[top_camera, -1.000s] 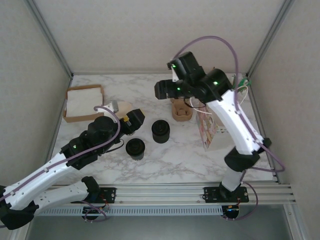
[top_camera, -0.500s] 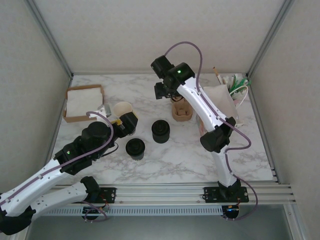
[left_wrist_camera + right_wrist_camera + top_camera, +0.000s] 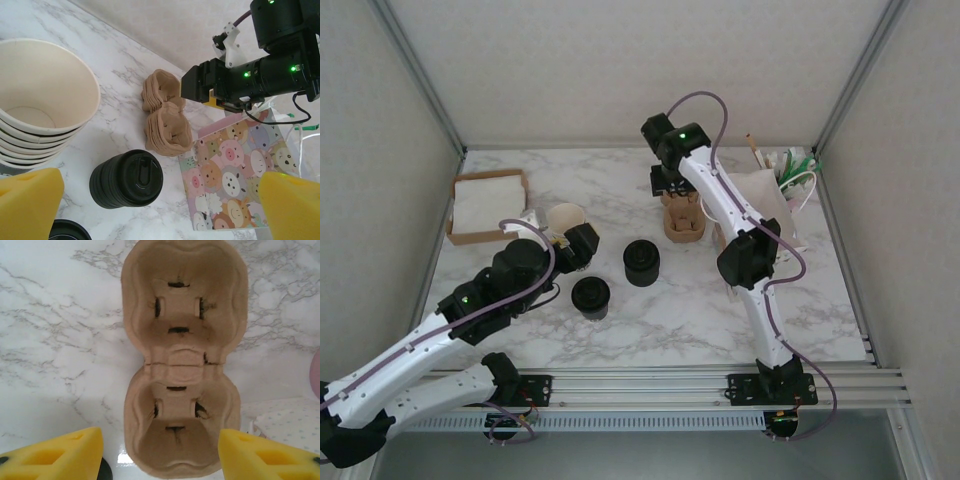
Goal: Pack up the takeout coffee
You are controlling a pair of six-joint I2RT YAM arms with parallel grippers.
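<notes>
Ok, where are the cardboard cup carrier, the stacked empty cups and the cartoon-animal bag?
cardboard cup carrier [image 3: 182,357], right wrist view, the bridge between its two wells.
stacked empty cups [image 3: 50,80], left wrist view, inner wall of the top cup.
cartoon-animal bag [image 3: 235,175], left wrist view, its printed face.

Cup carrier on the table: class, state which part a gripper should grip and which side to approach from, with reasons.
Grip the cup carrier across its narrow waist between the two pockets, coming straight down from above. It lies flat, pockets up, and the waist is probably its slimmest, stiffest span. The open right gripper hangs over its near pocket.
</notes>
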